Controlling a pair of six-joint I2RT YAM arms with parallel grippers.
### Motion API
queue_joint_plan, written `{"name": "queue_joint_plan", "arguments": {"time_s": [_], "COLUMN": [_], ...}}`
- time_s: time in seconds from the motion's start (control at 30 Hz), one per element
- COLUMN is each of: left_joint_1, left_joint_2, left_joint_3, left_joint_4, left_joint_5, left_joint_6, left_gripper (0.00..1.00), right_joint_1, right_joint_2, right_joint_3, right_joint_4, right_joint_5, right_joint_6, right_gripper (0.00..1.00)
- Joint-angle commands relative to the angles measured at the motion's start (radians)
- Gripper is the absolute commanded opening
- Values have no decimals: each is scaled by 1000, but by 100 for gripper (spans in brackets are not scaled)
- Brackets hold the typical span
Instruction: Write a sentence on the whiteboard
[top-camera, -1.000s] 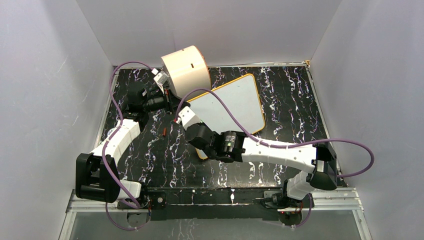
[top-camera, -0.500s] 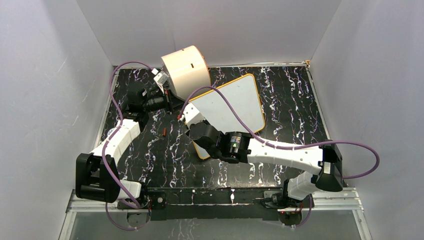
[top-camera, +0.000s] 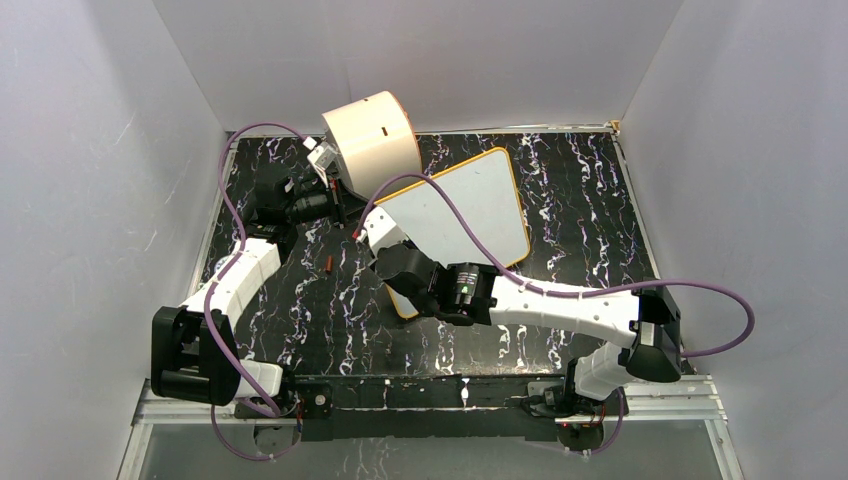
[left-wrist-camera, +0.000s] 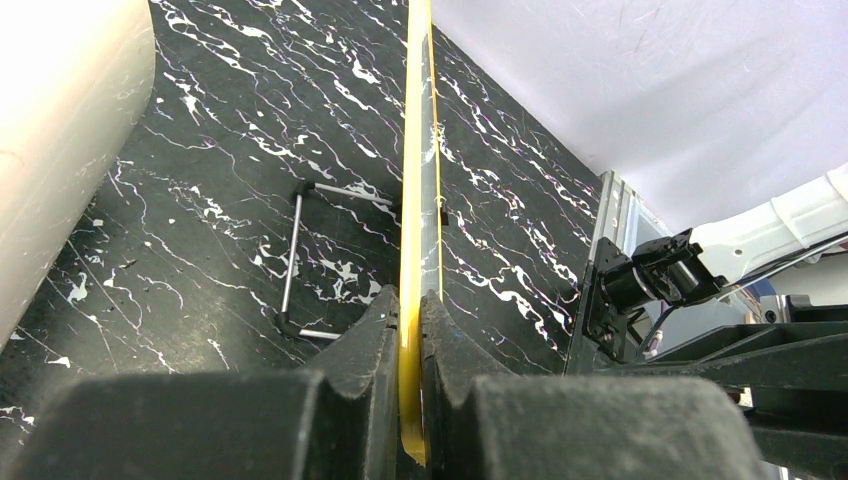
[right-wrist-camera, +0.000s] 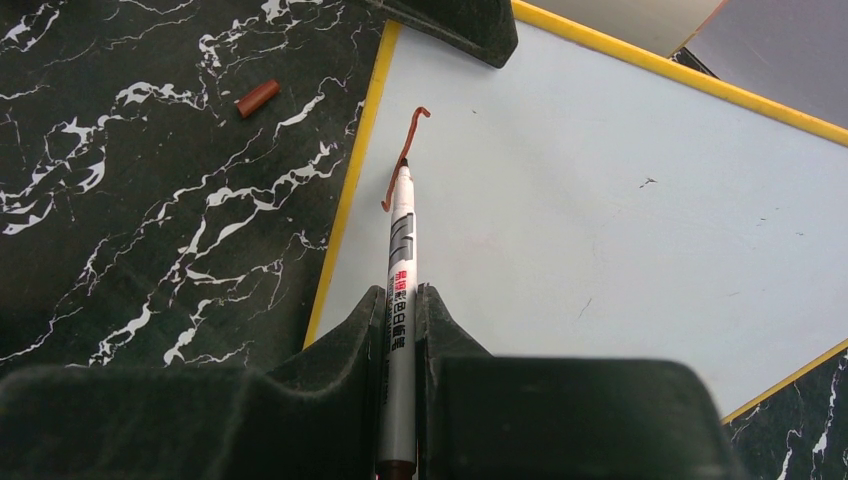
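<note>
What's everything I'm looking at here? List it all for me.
whiteboard: one, white with orange rim, mid-table
stroke: one, red-brown, near the whiteboard's edge
marker: one, silver, tip at the stroke
cap: one, red-brown, on the table beside the whiteboard
drum: one, cream, far left
wire bracket: one, metal, by the whiteboard
table: one, black, white-veined
left claw: one, black, shut on the whiteboard's rim
right claw: one, black, shut on the marker

The left arm (top-camera: 240, 280) and right arm (top-camera: 570, 305) are clad in white shells between black joints; purple cables (top-camera: 265, 125) are looped along them.
</note>
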Motion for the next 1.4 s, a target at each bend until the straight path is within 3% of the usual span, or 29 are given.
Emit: {"name": "queue_joint_plan", "arguments": {"time_s": [0.0,1.37], "left_joint_1": [-6,-7], "left_joint_2": [-4,0], "left_joint_3": [-2,-2], "left_joint_4": [-10,-11], "left_joint_5": [13,14], "left_joint_6": [30,33], "left_gripper": [0,0], "right_joint_1": [-10,-48], "right_joint_2": [8,-26], "right_joint_3": [5,-18], "right_joint_4": [39,-20], "right_joint_5": [13,91], "right_joint_6": [3,56], "right_gripper": [0,0]}}
